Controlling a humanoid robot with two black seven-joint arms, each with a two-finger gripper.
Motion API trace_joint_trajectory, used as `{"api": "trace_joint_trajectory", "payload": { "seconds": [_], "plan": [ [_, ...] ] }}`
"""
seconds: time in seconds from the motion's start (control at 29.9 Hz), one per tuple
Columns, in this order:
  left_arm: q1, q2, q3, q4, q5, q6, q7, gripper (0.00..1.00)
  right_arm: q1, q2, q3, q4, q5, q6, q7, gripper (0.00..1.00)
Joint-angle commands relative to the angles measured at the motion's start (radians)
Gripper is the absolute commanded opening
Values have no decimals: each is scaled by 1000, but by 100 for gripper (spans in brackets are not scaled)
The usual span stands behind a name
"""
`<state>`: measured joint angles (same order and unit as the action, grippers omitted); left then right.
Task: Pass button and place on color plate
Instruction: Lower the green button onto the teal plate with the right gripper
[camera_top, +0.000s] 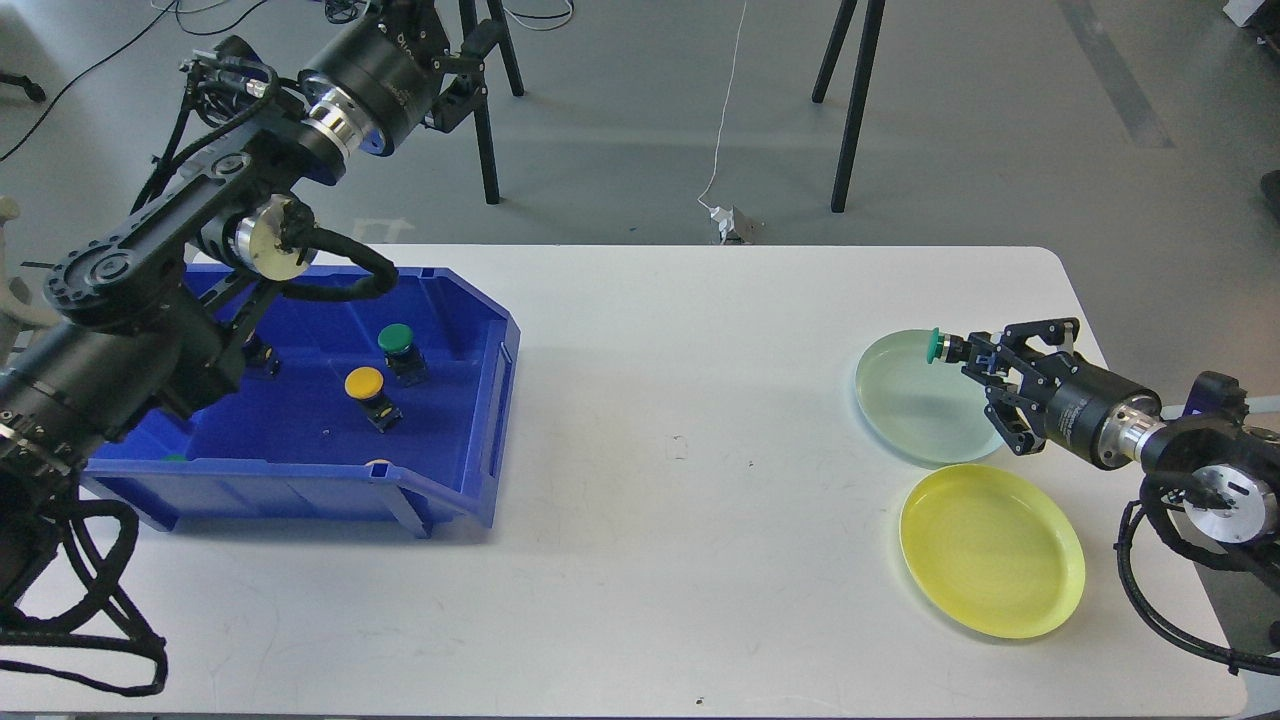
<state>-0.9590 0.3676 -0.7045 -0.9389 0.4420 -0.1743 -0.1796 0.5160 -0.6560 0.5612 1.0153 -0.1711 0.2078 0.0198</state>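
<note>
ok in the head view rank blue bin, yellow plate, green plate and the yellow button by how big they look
1. blue bin, clearly largest
2. yellow plate and green plate: look alike; the green one is partly covered by the right gripper, so unranked
3. yellow button, smallest

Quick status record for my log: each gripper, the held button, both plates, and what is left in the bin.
right gripper: shut on green button, held over the green plate
left gripper: raised beyond the table's far edge, state unclear
green plate: nothing lying on it yet
yellow plate: nothing on it
blue bin: holds a second green button and a yellow button, close to each other
table: white
</note>
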Motion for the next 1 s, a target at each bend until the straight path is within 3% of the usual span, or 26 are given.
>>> {"api": "trace_joint_trajectory", "payload": {
  "seconds": [0.0, 0.13, 0.27, 0.5, 0.74, 0.97],
  "plan": [
    [-1, -1, 2, 3, 3, 1, -8, 100, 10, 103, -4, -128, -1, 1, -14, 17],
    [-3, 4, 3, 3, 4, 1, -35, 100, 30, 176, -4, -214, -1, 2, -29, 17],
    [-1, 8, 6, 3, 4, -1, -35, 100, 32, 194, -3, -238, -1, 2, -32, 19],
    [0, 8, 13, 3, 6, -1, -34, 100, 45, 190, -4, -271, -1, 4, -49, 31],
    [-3, 5, 13, 3, 7, 1, -35, 100, 44, 180, -9, -258, 1, 4, -64, 52],
    [-3, 8, 13, 0, 7, -1, -34, 100, 44, 167, 0, -245, 5, 44, -64, 66]
  ]
}}
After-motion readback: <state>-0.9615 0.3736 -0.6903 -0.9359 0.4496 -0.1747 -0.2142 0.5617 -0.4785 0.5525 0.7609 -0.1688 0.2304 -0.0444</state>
